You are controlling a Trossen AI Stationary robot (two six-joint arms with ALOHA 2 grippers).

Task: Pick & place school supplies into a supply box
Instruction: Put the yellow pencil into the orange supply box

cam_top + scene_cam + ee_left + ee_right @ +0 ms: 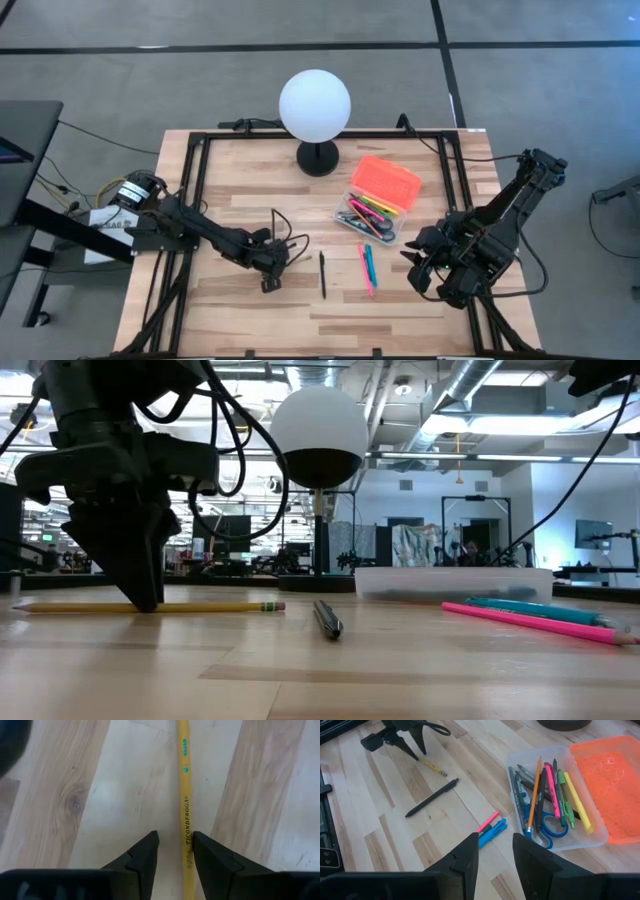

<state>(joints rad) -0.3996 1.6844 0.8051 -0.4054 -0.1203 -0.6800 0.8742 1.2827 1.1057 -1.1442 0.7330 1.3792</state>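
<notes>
A yellow pencil (pixel 185 795) lies flat on the wooden table (pixel 250 310), left of centre. My left gripper (pixel 175 837) points down over it, open, with one finger on each side of the shaft and the tips down at the tabletop (pixel 145 600). A black pen (pixel 322 275), a pink pen (pixel 362 268) and a blue pen (pixel 370 266) lie loose mid-table. The supply box (pixel 368 215), clear with its orange lid (pixel 388 180) open beside it, holds blue-handled scissors (pixel 550 827) and several pens and markers. My right gripper (pixel 495 850) hangs open above the table's right side. My left gripper straddles the pencil's shaft (pixel 186 832) from above, its fingers pointing down on the shaft's two long sides. One finger (pixel 202 850) sits right against the pencil's side and the other stands a little off. Whether either touches the pencil, I cannot tell.
A white globe lamp (pixel 315 105) on a black foot stands at the table's far middle, just left of the box. A black frame (pixel 195 200) runs round the table's edges. Bare wood lies along the near edge.
</notes>
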